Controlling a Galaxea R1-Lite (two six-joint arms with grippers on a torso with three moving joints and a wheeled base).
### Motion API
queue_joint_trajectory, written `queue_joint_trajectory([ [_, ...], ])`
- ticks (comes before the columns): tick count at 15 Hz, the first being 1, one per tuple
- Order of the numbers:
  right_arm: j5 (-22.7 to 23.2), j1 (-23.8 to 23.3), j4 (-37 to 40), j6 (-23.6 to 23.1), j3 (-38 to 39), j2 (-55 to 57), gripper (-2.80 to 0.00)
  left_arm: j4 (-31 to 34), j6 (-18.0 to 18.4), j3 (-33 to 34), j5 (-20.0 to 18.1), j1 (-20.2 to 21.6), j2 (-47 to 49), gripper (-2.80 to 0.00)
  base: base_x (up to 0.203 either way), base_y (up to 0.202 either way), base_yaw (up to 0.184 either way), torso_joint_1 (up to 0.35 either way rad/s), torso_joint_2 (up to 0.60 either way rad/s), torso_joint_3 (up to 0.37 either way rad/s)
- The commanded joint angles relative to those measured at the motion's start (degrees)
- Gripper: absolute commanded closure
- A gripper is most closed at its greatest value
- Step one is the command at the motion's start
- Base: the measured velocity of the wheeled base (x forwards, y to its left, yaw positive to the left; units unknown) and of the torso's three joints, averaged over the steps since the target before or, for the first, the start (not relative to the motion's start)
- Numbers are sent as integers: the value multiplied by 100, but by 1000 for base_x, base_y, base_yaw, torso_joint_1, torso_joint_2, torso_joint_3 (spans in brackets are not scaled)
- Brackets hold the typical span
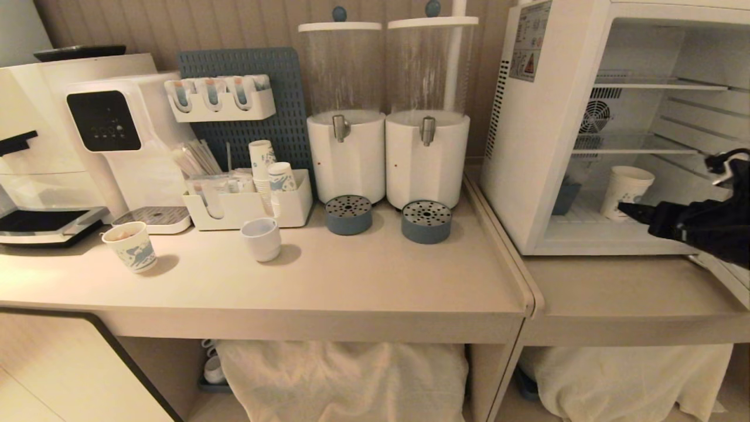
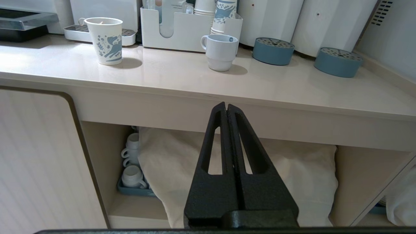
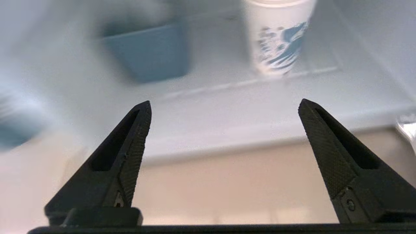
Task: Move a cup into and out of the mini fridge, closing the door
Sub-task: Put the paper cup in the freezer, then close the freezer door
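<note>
Nearest of all, the left gripper (image 2: 226, 109) hangs low in front of the counter (image 1: 351, 281), below its front edge, with its two fingers pressed flat together and nothing between them; behind it, under the counter, a pale cloth bundle (image 2: 292, 169) lies beside a few stacked white mugs (image 2: 131, 162) in a blue tray. On the right, the right gripper (image 3: 224, 107) is just outside the mouth of the mini fridge (image 1: 545, 129), its jaws spread wide and empty, pointing in toward the fridge floor; in the head view it shows as a dark arm coming in from the right edge, its tip (image 1: 630, 210) close beside the cup. The cup (image 1: 626, 190) stands upright on the floor of the fridge, on the lowest level beneath the wire shelves, toward the right side, and the gripper does not hold it. Farther in and to the left sits a small blue container (image 1: 565, 198), well apart from the cup. The door (image 1: 726, 278) is swung open, only its lower edge visible at the right. On the counter to the left, a blue-printed paper cup (image 1: 130, 246) stands near the front left and a white ceramic mug (image 1: 261, 238) near the middle, apart from each other. Behind them are a white organiser (image 1: 246, 208) with nested paper cups, two blue drip trays (image 1: 387, 218), and farthest back two tall clear dispensers (image 1: 387, 111) against the wall, with a white machine (image 1: 111, 123) at far left.
</note>
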Motion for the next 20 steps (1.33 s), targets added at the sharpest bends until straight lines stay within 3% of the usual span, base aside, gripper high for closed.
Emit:
queue_joint_trajectory([
  [1,461,-78,311,2,403,-1440,-280,-5,-17,229,1,3,-19,0,0,0,0,0,0,0],
  [2,866,-139,738,2,509,-1965,-280,-5,-28,229,1,3,-19,0,0,0,0,0,0,0],
  [3,1490,-260,1378,-2,592,-2570,0,-14,-50,229,8,3,-19,0,0,0,0,0,0,0],
  [6,3146,-669,2962,-31,710,-3982,0,-14,-64,229,1,3,-19,0,0,0,0,0,0,0],
  [9,4052,-800,4443,-74,677,-5344,0,-14,-64,229,1,3,-19,0,0,0,0,0,0,0],
  [12,4662,-578,6605,-95,-167,-6302,0,-14,-72,229,1,3,-19,0,0,0,0,0,0,0],
  [14,4680,237,7703,-90,-735,-6737,0,-14,-72,229,1,3,-19,0,0,0,0,0,0,0],
  [17,3818,1254,8303,37,-862,-7886,0,-14,-80,229,1,3,-19,0,0,0,0,0,0,0],
  [18,3506,1495,8394,116,-801,-8253,0,-14,-73,229,1,3,-19,0,0,0,0,0,0,0],
  [20,2927,1548,8394,198,-466,-9057,0,-23,-81,229,1,3,-19,0,0,0,0,0,0,0],
])
